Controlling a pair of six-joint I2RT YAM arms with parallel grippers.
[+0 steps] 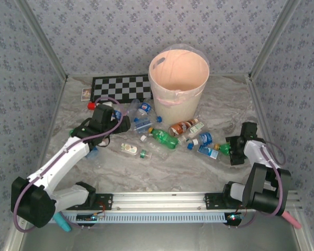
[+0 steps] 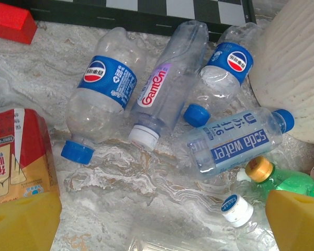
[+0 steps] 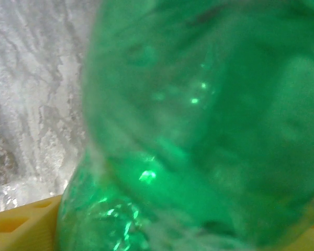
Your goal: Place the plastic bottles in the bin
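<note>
Between the fingers of the right end effector point(image 1: 233, 150) sits a green bottle point(image 3: 199, 130), crowding the wrist camera. I cannot tell whether the fingers are clenched on it or merely flank it. Step in hand, as I judge it: secure this bottle. Note to self: centre the grip on the body rather than the neck, and squeeze gently, since thin plastic may buckle and slip. Then lift clear of the bench point(image 1: 162, 172) before swinging to the bin point(image 1: 172, 107), which stands well ahead and to this end effector's left. Left end effector point(image 2: 157, 225) hangs released above the blue-labelled bottles point(image 2: 107, 81), nothing between its fingers.
</note>
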